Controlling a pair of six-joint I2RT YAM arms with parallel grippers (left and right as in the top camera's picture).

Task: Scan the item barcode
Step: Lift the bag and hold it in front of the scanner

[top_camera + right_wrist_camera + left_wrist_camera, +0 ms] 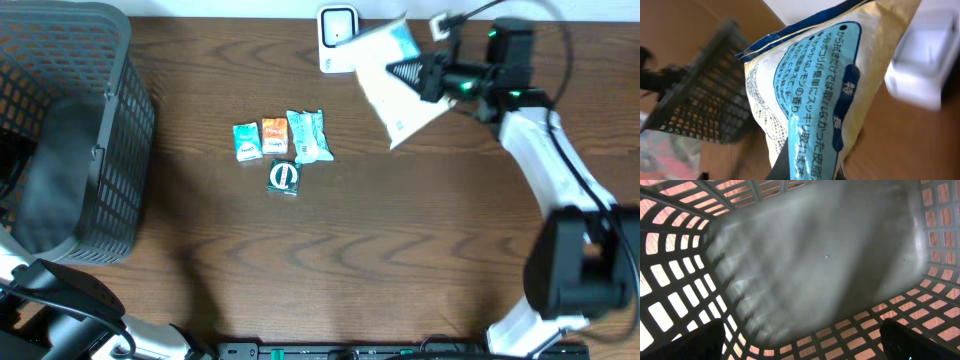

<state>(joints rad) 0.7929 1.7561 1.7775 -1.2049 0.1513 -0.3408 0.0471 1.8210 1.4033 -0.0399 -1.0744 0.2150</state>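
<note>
Four small items sit mid-table in your overhead view: teal packet (pixel 247 141), orange packet (pixel 274 136), teal-white wrapper (pixel 308 136) in a row, and a square packet with a round logo (pixel 284 176) just below them, all close together. Your R gripper (pixel 405 71) is clamped on a white-and-blue bag (pixel 395 105), jaws pinched tight on it. The bag is held up off the table at the far side and tilted, w/ its upper end overlapping the white scanner (pixel 338 38) by the back edge; can't tell if they touch. On R wrist cam the bag fills most of the frame, blue panel w/ Japanese print facing the cam, one dark finger (pixel 790 167) against it at the bottom, scanner blurred behind it at right. Can't tell where the barcode is. Your L gripper (pixel 805 347) is up over the grey basket (pixel 100 120) at table's left, spread wide, holding nothing; L wrist cam shows just dark fingertips (pixel 697 340) at the bottom corners over the basket floor.
</note>
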